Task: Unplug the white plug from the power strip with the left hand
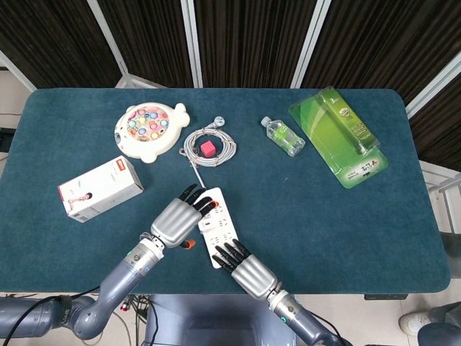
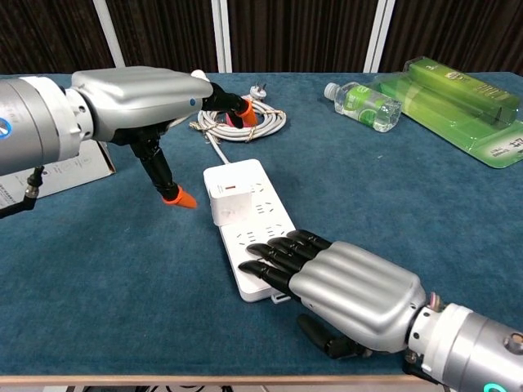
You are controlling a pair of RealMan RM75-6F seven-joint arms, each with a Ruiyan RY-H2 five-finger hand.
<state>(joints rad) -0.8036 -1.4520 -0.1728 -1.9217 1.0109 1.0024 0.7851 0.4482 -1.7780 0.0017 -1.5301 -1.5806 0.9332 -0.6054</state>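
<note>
A: Where is the white plug (image 2: 230, 203)?

B: Seated in the power strip (image 2: 249, 224), in the sockets near its far end. From the head view the plug (image 1: 207, 225) is largely clear of the left hand's fingers, but white on white, so its outline there is hard to make out.

A: And the left hand (image 2: 140, 102)?

B: It hangs over the left side of the strip with fingers spread wide, holding nothing. In the chest view one orange-tipped finger points down beside the plug, apart from it; another orange tip reaches toward the coiled cable (image 2: 242, 119) and hides most of the pink cube sitting in the coil.

A: The right hand (image 2: 347, 284)?

B: Palm down, its black fingertips lie flat and close together on the near end of the strip, covering the sockets there. It grips nothing. Its thumb is held out below the palm, plainly visible in the chest view.

A: What lies further out?

B: A white cardboard box (image 1: 100, 188) to the left, largely blocked by the left arm in the chest view. Behind are a fishing toy (image 1: 150, 130), a small water bottle (image 1: 283, 135) and a green blister pack (image 1: 338, 135), its right edge cut off in the chest view.
</note>
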